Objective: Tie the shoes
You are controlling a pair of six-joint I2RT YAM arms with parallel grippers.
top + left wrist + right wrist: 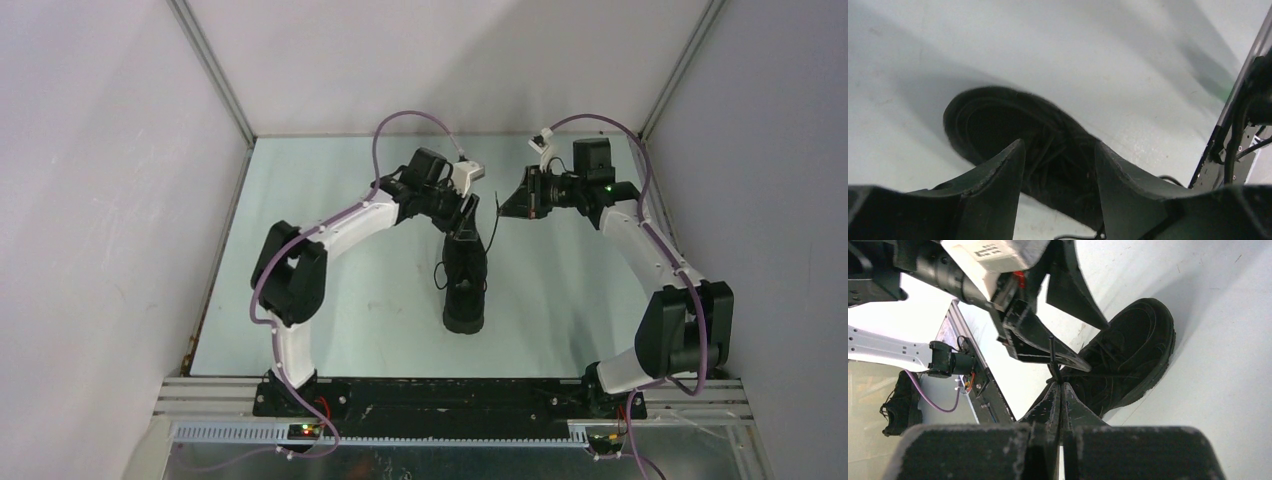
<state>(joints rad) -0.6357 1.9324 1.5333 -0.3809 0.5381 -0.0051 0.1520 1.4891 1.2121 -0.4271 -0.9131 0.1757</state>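
Pinching a lace (1054, 360), right gripper (1061, 389) is closed tight; left gripper (1059, 145) sits part open above the shoe (978, 120).

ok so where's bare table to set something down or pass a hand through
Bare table lies right of the shoe, up to the right arm, and left of it, up to the left arm. Crowded at the shoe's far end: the open left gripper straddles it and the right gripper pinches a lace.
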